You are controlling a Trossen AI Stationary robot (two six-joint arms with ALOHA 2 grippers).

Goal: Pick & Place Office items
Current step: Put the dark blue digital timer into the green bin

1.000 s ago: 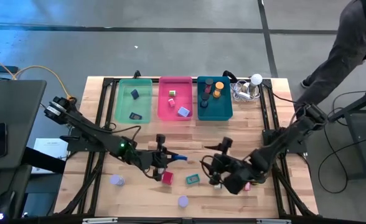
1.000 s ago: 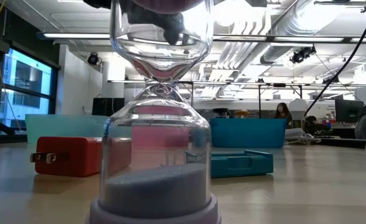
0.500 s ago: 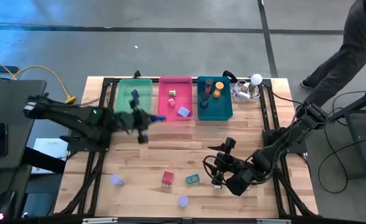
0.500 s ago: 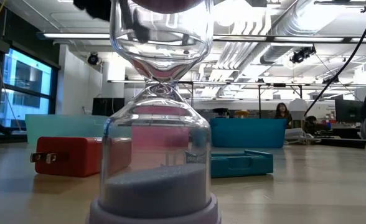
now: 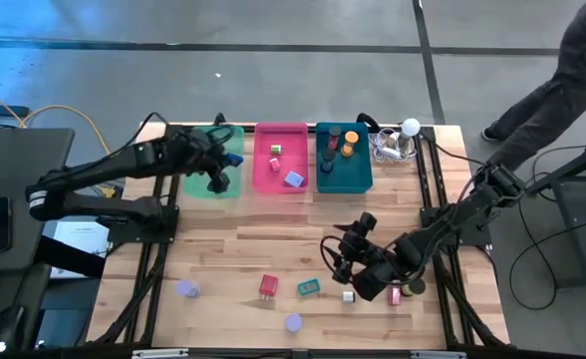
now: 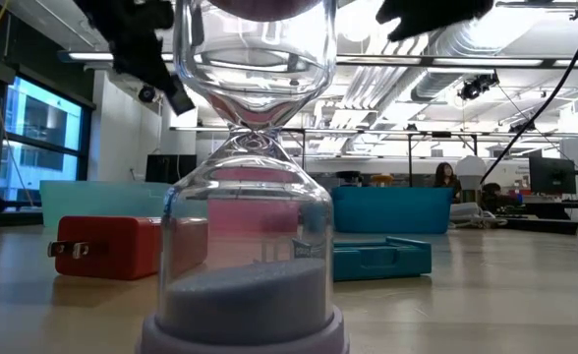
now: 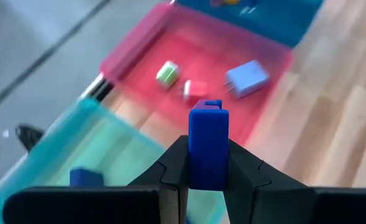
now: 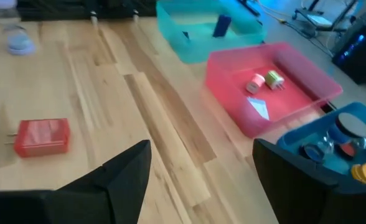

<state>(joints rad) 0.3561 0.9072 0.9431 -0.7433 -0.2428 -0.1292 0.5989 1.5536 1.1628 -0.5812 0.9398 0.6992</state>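
Blue block [image 7: 208, 144] stands upright, pinched in my left end effector [image 7: 206, 171], hovering above the green tray [image 5: 198, 176] near its edge toward the pink tray [image 5: 280, 183], so release is straight down; right end effector [image 8: 198, 163] waits wide over the worktop [image 5: 273, 234].

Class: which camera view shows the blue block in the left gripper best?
The left wrist view: the blue block stands clamped between the left gripper fingers, over the trays. The high view shows only that gripper over the green tray; the other views miss the block.
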